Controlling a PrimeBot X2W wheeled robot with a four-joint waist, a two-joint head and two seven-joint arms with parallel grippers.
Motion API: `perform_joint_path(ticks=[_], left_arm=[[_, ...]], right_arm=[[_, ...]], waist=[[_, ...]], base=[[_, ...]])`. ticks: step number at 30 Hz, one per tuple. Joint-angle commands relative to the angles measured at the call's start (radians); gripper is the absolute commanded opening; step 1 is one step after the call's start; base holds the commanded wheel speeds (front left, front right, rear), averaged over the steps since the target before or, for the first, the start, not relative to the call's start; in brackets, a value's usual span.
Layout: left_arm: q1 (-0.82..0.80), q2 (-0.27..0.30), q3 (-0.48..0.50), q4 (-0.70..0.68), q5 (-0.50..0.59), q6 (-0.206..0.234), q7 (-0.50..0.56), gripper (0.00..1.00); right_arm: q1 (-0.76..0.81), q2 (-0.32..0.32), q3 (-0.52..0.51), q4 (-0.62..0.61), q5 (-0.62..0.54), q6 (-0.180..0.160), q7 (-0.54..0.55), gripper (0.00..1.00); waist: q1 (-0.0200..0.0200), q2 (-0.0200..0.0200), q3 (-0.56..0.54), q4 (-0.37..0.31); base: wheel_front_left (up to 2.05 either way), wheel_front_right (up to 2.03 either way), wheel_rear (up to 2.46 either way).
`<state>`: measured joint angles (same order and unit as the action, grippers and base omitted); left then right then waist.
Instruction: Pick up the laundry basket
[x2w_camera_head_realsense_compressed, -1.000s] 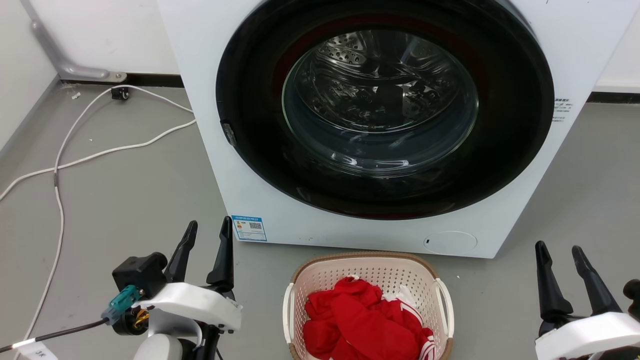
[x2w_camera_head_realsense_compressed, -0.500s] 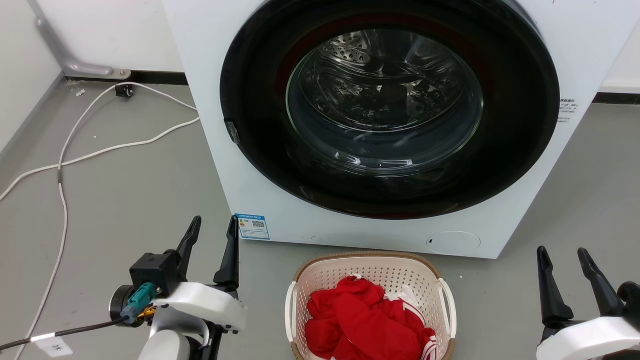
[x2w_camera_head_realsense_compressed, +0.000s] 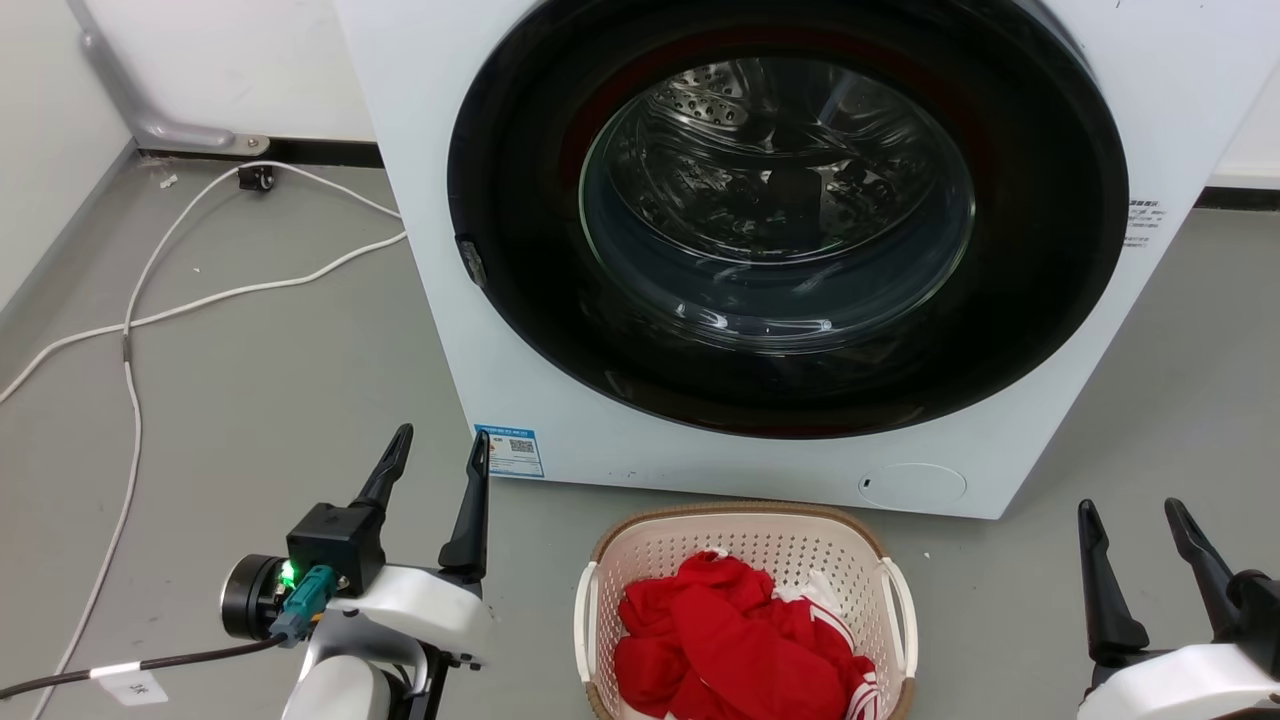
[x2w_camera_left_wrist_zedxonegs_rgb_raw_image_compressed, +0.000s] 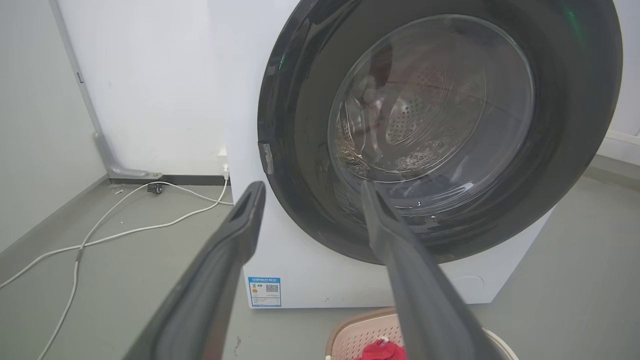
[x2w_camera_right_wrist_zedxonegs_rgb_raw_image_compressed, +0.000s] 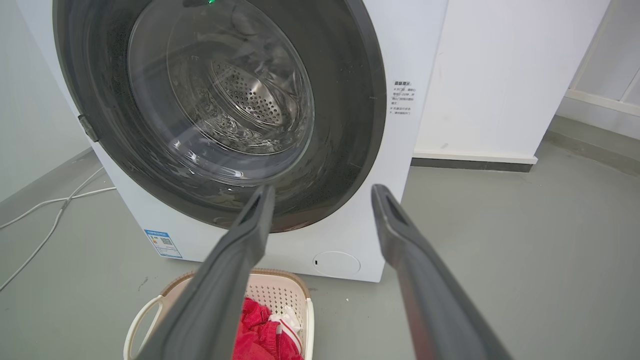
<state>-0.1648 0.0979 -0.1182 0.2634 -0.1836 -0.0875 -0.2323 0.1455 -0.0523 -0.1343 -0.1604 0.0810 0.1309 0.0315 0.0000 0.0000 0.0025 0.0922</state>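
The laundry basket (x2w_camera_head_realsense_compressed: 735, 512) is cream with perforated walls, a brown rim and white side handles. It stands on the floor just in front of the washing machine, with red clothes (x2w_camera_head_realsense_compressed: 740, 640) inside. My left gripper (x2w_camera_head_realsense_compressed: 444, 435) is open to the left of the basket, clear of it, fingers pointing toward the machine. My right gripper (x2w_camera_head_realsense_compressed: 1128, 505) is open to the right, farther from the basket. The basket's rim (x2w_camera_left_wrist_zedxonegs_rgb_raw_image_compressed: 360, 332) shows below my left gripper (x2w_camera_left_wrist_zedxonegs_rgb_raw_image_compressed: 312, 186). In the right wrist view the basket (x2w_camera_right_wrist_zedxonegs_rgb_raw_image_compressed: 272, 292) lies lower left of my right gripper (x2w_camera_right_wrist_zedxonegs_rgb_raw_image_compressed: 324, 189).
The white washing machine (x2w_camera_head_realsense_compressed: 700, 465) with its dark round door (x2w_camera_head_realsense_compressed: 780, 210) shut rises right behind the basket. White cables (x2w_camera_head_realsense_compressed: 130, 330) trail over the grey floor at the left, near a wall (x2w_camera_head_realsense_compressed: 40, 130). Bare floor lies on both sides of the basket.
The head camera has shifted slightly. My left gripper has edged right, closer to the basket, and a green light is lit on its wrist. My right gripper sits a little lower in view.
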Motion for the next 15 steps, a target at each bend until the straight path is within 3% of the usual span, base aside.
perform_joint_path(ticks=[1,15], left_arm=[[-0.013,0.007,-0.002,0.001,0.023,0.002,-0.008,1.00],[-0.017,-0.001,-0.002,0.022,0.095,-0.006,-0.032,1.00]], right_arm=[[0.015,0.003,-0.003,-0.013,-0.022,0.000,0.000,1.00],[0.033,0.004,-0.012,-0.028,-0.087,0.000,-0.022,1.00]], waist=[[0.0000,0.0000,0.000,0.001],[0.0000,0.0000,0.000,0.009]], base=[[0.00,0.00,0.00],[0.00,0.00,0.00]])
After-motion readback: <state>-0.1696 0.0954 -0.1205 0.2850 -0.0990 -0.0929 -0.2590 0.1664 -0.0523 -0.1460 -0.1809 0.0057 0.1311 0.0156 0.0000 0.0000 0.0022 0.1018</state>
